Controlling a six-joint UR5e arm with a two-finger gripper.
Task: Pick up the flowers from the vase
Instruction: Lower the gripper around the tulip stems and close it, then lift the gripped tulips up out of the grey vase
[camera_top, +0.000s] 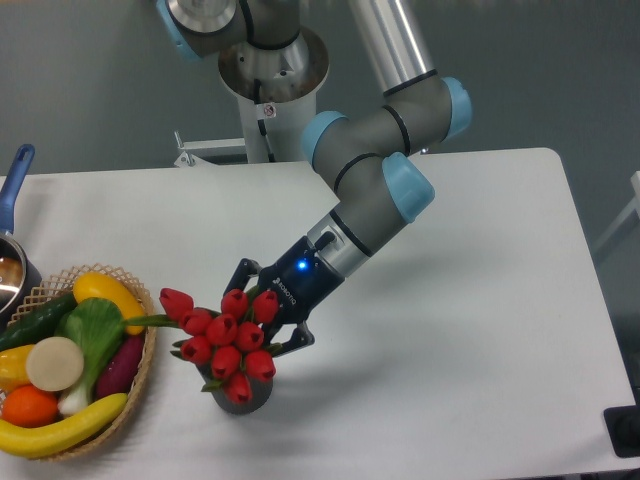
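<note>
From the fixed camera, I see my gripper (262, 312) reaching low behind the red tulip bunch (222, 338), its dark fingers (243, 274) either side of the stems; the buds hide them, so I cannot tell whether they grip. The flowers lean left, stems still in the dark grey vase (243, 392) on the white table (470, 300). A wicker basket (140, 372) of vegetables sits left.

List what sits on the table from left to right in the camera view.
Pot → wicker basket of produce → flowers in the vase → pincer behind the blooms → bare table.
</note>
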